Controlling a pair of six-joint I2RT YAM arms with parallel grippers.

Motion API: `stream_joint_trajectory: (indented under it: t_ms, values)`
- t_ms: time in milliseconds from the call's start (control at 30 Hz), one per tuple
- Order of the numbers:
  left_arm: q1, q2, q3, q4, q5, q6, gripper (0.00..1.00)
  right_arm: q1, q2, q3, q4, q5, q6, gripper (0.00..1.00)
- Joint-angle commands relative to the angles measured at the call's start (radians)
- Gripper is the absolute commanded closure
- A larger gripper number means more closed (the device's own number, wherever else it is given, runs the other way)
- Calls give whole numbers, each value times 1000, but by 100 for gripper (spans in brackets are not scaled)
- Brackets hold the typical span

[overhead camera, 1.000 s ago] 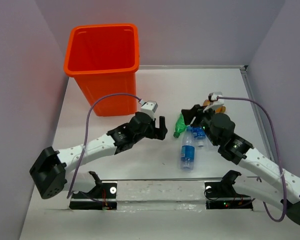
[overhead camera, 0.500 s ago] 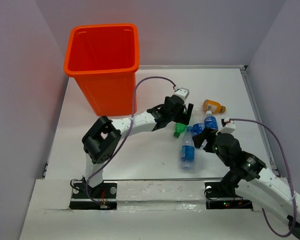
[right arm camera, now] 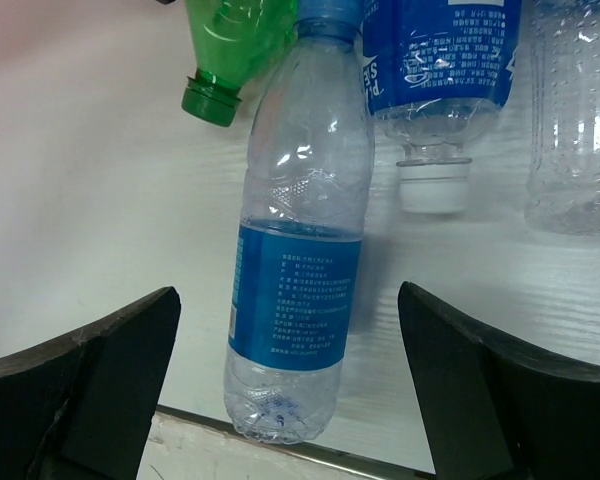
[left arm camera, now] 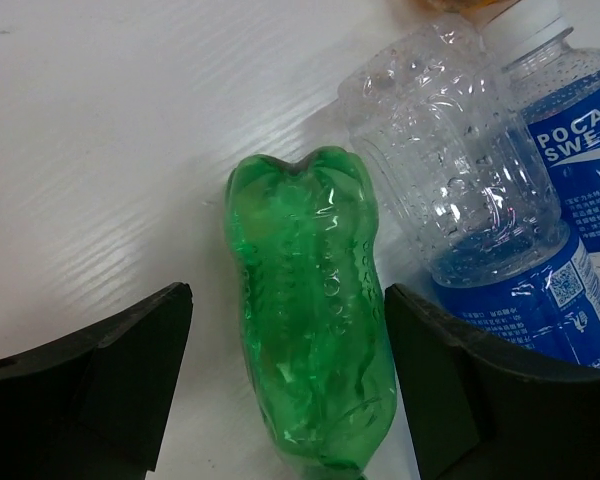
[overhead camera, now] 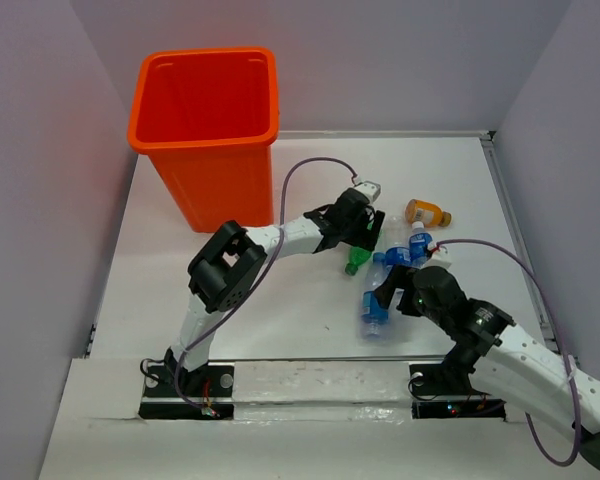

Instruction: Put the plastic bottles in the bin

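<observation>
Your left jaws are standing apart astride the green bottle [left arm camera: 305, 310] on the table [left arm camera: 130, 130]. Your right jaws are gaping over the blue-labelled bottle [right arm camera: 300, 260]. Only the overhead view is showing the bin [overhead camera: 220, 195], well apart.

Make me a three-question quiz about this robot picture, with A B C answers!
1. Where does the bin stand?
A. near right corner
B. between the arms
C. far left of the table

2. What colour is the bottle between the sides of the left gripper?
A. orange
B. green
C. blue

3. The right gripper is:
A. open
B. shut on a bottle
C. inside the bin

Answers:
1 C, it stands at the far left in the top view.
2 B, the left wrist view shows it green.
3 A, its fingers stand wide apart on either side of a blue-label bottle.
</observation>
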State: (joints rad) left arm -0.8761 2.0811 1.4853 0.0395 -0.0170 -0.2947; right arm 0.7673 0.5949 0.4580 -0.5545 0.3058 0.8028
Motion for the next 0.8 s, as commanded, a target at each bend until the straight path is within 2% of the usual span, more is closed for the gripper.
stream_joint_trajectory:
  t_ms: [0, 133, 267, 367, 533, 733, 767]
  values:
    - [8, 25, 49, -6, 51, 23, 16, 1, 57, -24, 74, -48, 19, 5]
    - [22, 30, 32, 0, 31, 22, 32, 1, 103, -56, 142, -77, 27, 5]
    - [34, -2, -22, 14, -10, 23, 41, 1, 150, -68, 180, -76, 22, 7]
    - [40, -51, -72, 20, -35, 17, 53, 1, 193, -79, 232, -94, 24, 8]
    - [42, -197, -172, 49, -40, -17, 54, 1, 233, -93, 283, -100, 19, 15]
    - [39, -490, -253, 85, -47, -29, 57, 1, 224, -88, 309, -119, 4, 25]
    - [34, -559, -253, 88, -63, -27, 57, 1, 221, -85, 309, -125, 4, 30]
